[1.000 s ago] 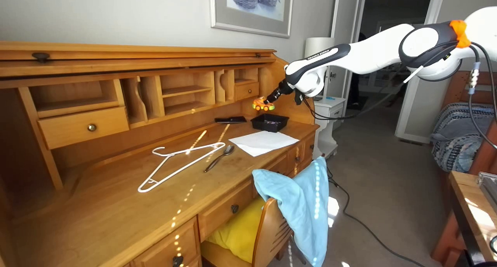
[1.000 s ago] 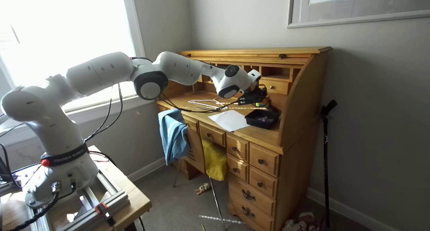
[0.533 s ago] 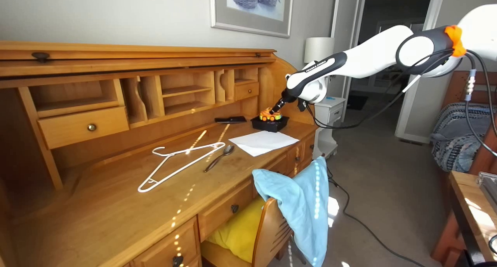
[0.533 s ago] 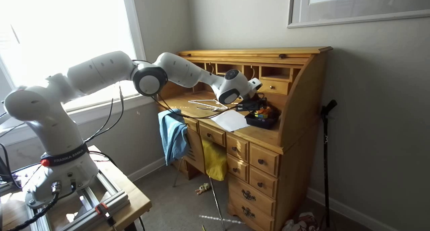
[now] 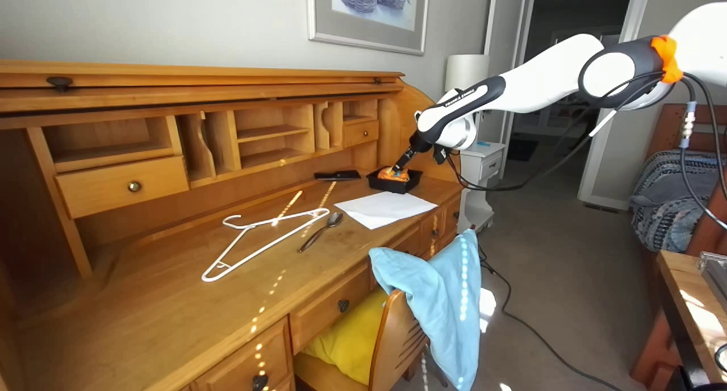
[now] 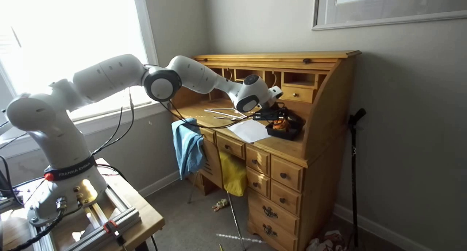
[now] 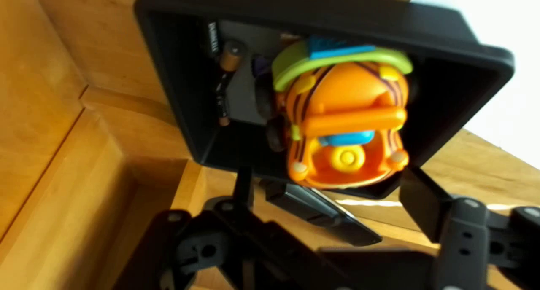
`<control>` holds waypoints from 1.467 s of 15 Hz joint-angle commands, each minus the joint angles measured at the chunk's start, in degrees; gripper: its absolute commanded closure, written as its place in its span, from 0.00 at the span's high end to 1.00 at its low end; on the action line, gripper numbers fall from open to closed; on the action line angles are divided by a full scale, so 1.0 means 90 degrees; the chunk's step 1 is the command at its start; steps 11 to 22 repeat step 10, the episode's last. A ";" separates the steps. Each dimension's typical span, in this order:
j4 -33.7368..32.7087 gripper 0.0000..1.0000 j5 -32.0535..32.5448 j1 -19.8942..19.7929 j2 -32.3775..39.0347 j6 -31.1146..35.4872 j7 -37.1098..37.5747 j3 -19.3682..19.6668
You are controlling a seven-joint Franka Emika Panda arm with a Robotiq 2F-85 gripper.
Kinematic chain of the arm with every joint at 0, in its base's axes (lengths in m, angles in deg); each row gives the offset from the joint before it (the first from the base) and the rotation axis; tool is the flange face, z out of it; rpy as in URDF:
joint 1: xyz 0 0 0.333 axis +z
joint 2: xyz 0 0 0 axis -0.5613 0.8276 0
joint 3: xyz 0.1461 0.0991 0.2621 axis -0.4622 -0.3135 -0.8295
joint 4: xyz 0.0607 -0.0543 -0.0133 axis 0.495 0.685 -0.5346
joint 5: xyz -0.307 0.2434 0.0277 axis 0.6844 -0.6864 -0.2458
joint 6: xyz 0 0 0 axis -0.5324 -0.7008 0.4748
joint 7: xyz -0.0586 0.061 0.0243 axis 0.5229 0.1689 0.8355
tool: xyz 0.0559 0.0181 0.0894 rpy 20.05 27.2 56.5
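Hidden underside of toy car

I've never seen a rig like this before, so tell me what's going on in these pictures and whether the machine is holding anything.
The machine is a robot arm ending in a two-fingered hand. Two cameras stand out in the room and show it from different places; the third rides just behind the hand, looking past the fingers into a black tray.

On the desk lie a white hanger, a spoon, paper, a dark object I can't make out, and that tray. In the tray is an orange car, and beside it what looks like a battery.

As for holding, apparently nothing: the fingers are spread wider than the car, so the hand looks open.
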 commanded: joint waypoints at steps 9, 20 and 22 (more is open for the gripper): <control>0.0073 1.00 0.0003 0.0221 -0.0583 -0.0404 0.0658 0.0504; 0.0098 1.00 0.0003 0.0224 -0.0607 -0.0414 0.0668 0.0499; 0.0098 1.00 0.0003 0.0224 -0.0607 -0.0414 0.0668 0.0499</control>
